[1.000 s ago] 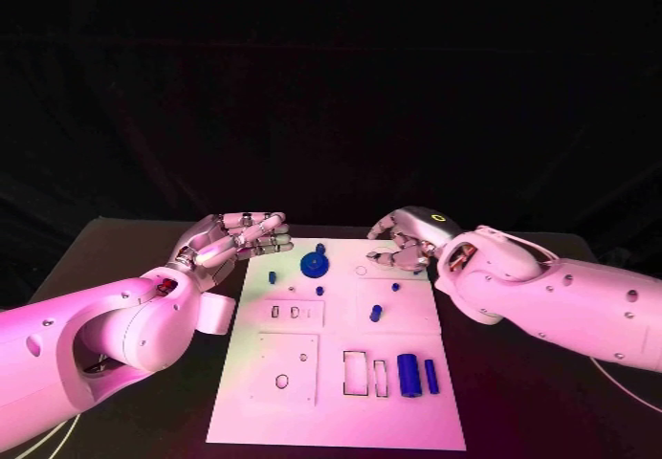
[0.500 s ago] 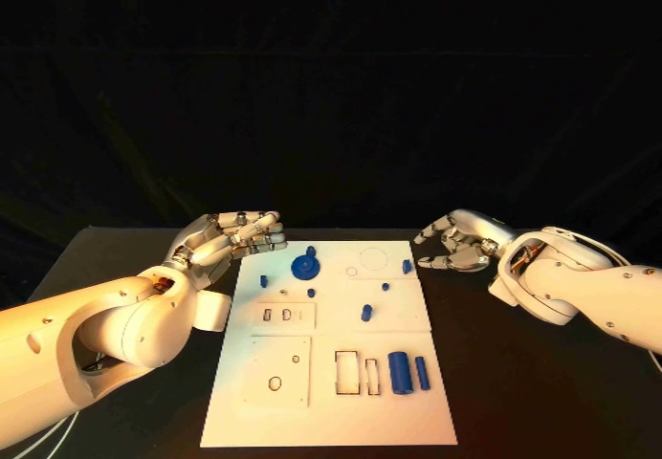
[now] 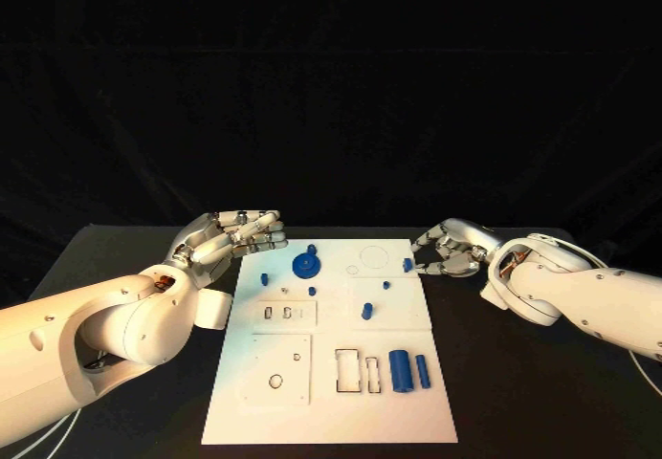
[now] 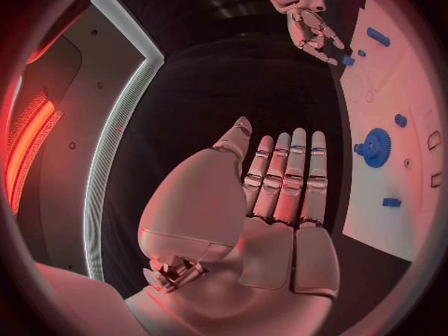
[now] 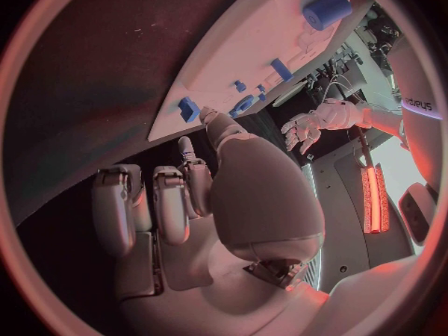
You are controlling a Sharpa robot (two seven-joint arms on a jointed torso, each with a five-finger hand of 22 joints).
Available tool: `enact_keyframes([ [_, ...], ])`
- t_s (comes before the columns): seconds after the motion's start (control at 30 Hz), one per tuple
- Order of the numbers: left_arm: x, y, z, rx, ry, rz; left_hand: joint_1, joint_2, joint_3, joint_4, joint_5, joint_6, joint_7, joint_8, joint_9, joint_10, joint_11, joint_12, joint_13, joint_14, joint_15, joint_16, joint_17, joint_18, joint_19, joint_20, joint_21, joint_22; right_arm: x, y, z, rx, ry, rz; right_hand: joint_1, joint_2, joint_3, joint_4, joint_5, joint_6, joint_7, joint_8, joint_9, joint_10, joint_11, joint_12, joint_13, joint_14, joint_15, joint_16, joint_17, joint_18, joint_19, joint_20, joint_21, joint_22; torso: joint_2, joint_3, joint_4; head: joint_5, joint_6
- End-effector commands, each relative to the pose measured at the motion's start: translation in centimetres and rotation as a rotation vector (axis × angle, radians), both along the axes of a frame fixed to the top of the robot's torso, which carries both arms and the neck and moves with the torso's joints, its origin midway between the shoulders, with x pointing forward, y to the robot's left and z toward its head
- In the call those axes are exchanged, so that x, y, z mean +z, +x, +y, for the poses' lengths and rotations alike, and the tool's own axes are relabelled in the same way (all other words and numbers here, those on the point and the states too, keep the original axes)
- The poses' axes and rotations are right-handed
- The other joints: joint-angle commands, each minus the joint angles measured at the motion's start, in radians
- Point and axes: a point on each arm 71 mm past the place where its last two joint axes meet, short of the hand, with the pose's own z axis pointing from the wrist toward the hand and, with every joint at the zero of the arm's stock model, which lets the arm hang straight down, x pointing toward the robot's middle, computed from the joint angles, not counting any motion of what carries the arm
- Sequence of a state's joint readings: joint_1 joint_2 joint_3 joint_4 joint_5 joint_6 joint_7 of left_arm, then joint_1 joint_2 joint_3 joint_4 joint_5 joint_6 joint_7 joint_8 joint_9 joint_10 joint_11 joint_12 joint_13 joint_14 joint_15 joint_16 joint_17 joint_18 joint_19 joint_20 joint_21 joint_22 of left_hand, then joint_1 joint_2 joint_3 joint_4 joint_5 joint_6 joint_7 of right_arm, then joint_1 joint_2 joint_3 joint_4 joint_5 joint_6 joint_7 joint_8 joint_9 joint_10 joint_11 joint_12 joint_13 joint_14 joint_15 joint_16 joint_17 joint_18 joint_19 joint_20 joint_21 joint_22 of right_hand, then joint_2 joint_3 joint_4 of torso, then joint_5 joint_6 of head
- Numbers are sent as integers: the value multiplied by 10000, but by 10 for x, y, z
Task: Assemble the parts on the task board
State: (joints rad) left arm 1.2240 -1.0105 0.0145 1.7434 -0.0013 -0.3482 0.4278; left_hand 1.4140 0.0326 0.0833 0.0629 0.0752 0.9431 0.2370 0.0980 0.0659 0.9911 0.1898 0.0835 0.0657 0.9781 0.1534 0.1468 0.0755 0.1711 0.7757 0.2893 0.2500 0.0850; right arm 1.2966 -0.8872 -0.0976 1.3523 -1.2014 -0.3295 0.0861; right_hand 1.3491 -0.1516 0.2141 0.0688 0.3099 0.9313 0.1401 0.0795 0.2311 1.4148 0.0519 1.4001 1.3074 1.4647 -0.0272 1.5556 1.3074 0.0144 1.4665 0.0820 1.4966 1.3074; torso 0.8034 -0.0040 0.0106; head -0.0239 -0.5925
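My left hand (image 3: 228, 236) of jointed silver metal hovers off the board's left far corner, fingers straight and pressed side by side, holding nothing. The flat white board (image 3: 276, 421) lies on the matte black table (image 3: 111, 258), carrying a toothed blue gear (image 3: 308, 264), small blue pegs (image 3: 367, 311) and two smooth blue cylinders (image 3: 399, 371) beside rectangular slots. At the board's right far edge, my right hand (image 3: 449, 251) reaches its fingertips towards a small blue block (image 3: 408, 265), not yet around it.
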Motion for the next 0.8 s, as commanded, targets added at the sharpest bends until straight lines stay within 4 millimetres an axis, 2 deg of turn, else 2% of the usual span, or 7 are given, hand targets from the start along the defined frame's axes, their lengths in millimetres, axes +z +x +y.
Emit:
enact_keyframes([
  [0.03, 1, 0, -2, -223, -130, -69, 9, 114, 1, -45, 48, 11, 71, -32, -8, -8, 43, -65, -7, -4, 44, -70, -13, 68, 1, 6, -35, -15, -4, 2, 2, 100, -80, 44, 89, 27, 24, -61, 36, -73, 19, -61, -15, 32, 58, 8, 1178, 1011, 72, 26, 2452, 109, 547, 8, -20, 1724, -5, 2, -12, 31, -34],
  [0.13, 1, 0, -2, -221, -129, -68, 9, 114, 1, -45, 48, 11, 71, -32, -8, -8, 43, -65, -7, -4, 44, -70, -13, 68, 1, 6, -35, -15, -7, 4, 3, 74, -117, 30, 97, 57, 34, -61, 44, -66, 28, -62, -14, 47, 65, 24, 1191, 1014, 80, 32, 2462, 103, 560, 15, -2, 1747, 3, 8, -8, 45, -36],
  [0.27, 1, 0, -2, -227, -130, -66, 9, 114, 1, -45, 48, 11, 71, -32, -8, -8, 43, -65, -7, -4, 44, -70, -13, 68, 1, 6, -35, -15, -9, 8, 3, 12, -172, 28, 104, 83, 42, -60, 46, -56, 34, -61, -13, 53, 72, 30, 1195, 1017, 87, 39, 2471, 98, 569, 21, 10, 1762, -9, -4, -14, 40, -74],
  [0.37, 1, 0, -2, -225, -128, -62, 9, 114, 1, -45, 48, 11, 71, -32, -8, -8, 43, -65, -7, -4, 44, -70, -13, 68, 1, 6, -35, -15, -10, 10, 4, 2, -201, 54, 114, 106, 51, -64, 47, -35, 41, -55, -9, 66, 78, 44, 1207, 1021, 93, 49, 2486, 97, 573, 27, 14, 1767, -1, 5, -29, 82, -58],
  [0.53, 1, 0, -2, -239, -128, -51, 10, 115, 2, -46, 48, 11, 72, -32, -8, -8, 43, -66, -7, -4, 44, -70, -13, 68, 1, 6, -35, -15, -13, 11, 6, 42, -274, 101, 138, 163, 73, -76, 46, 60, 55, -22, 7, 83, 91, 62, 1220, 1022, 107, 52, 2491, 95, 581, 44, 21, 1778, -11, 3, -26, 78, -51],
  [0.67, 1, 0, -2, -244, -125, -41, 16, 118, 13, -56, 49, 14, 73, -40, -8, -5, 43, -73, -6, 0, 44, -79, -14, 68, 2, 6, -38, -20, -14, 11, 8, 83, -293, 112, 137, 207, 87, -74, 46, 155, 56, 11, 22, 118, 97, 101, 1252, 1025, 108, 60, 2502, 91, 592, 52, 34, 1795, -3, 15, -27, 79, -49],
  [0.8, 1, 0, -2, -251, -126, -37, 16, 118, 13, -56, 49, 14, 73, -40, -8, -5, 43, -73, -6, 0, 44, -79, -14, 68, 2, 6, -38, -20, -15, 12, 12, 137, -296, 149, 135, 229, 95, -75, 42, 222, 52, 32, 32, 156, 96, 141, 1285, 1029, 104, 68, 2514, 87, 602, 54, 47, 1812, -10, 6, -17, 77, -59],
])
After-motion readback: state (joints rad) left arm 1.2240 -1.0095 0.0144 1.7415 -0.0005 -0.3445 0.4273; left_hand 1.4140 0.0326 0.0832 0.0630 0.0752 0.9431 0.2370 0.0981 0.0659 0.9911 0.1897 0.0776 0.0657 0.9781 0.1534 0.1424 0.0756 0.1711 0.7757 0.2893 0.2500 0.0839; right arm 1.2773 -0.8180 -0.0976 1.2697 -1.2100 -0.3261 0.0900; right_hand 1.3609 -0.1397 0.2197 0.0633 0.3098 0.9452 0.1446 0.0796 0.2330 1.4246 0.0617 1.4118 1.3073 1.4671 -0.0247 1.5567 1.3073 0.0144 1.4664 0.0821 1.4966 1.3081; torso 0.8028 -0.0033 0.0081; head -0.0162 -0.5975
